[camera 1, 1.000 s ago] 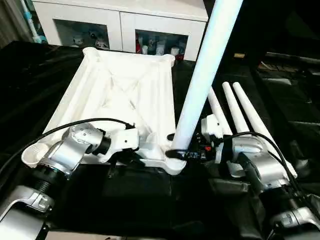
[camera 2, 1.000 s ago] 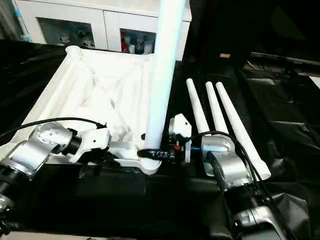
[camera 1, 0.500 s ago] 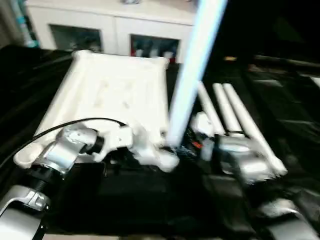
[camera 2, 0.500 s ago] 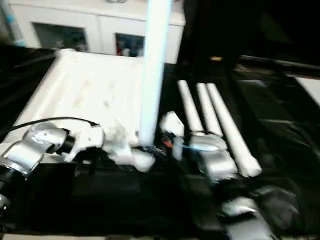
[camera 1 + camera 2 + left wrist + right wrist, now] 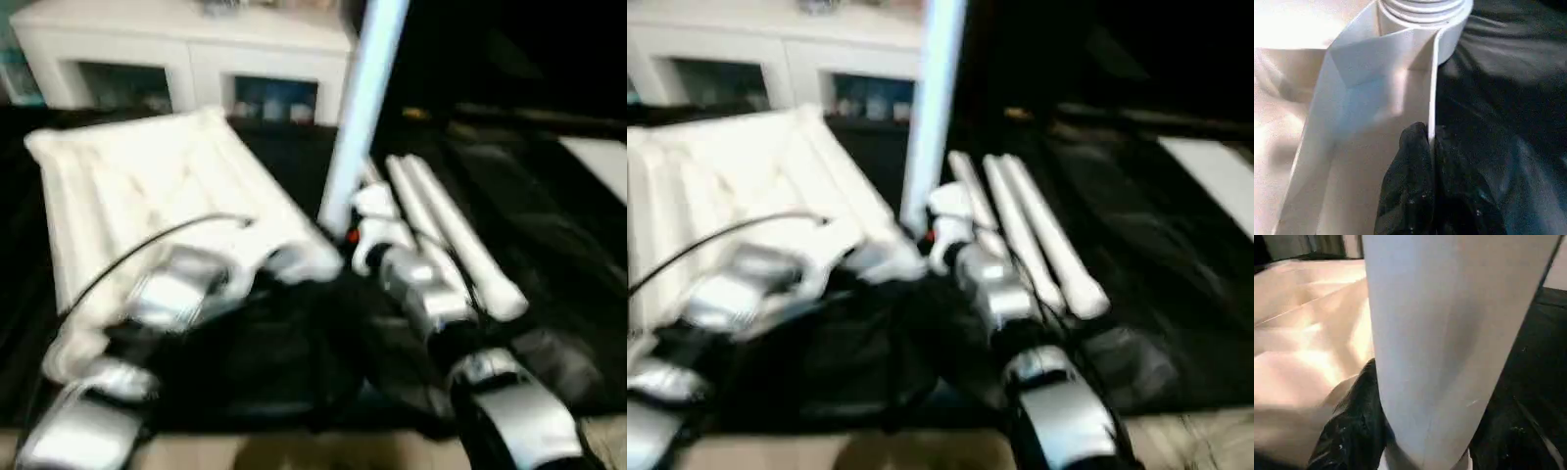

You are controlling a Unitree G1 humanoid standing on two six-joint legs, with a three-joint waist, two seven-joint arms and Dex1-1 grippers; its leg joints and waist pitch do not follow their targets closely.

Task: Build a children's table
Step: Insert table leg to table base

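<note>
The white plastic rectangular table top [image 5: 147,186] is laid with its ribbed underside up on the black-draped work table [image 5: 549,225], and one long white tapered tube leg [image 5: 361,108] is stood upright in the rounded corner socket [image 5: 1422,12] nearest the right gripper. The thin side wall of the top is pinched between the pressed-together black fingers [image 5: 1410,186] of the left gripper [image 5: 1431,147], just short of that socket; the silver left forearm [image 5: 167,294] is reached in low across the near edge of the top, with a black cable looped over it. The upright leg is clasped near its foot by the right gripper [image 5: 1425,450], whose black fingers [image 5: 1352,431] are set on either side of the tube. The silver right forearm [image 5: 421,294] is stretched forward beside the socket. Three more white tube legs [image 5: 446,230] are laid side by side just beyond the right wrist. A white cabinet [image 5: 186,59] with glass doors is seen well behind; what is kept inside cannot be made out. No writing can be read.
</note>
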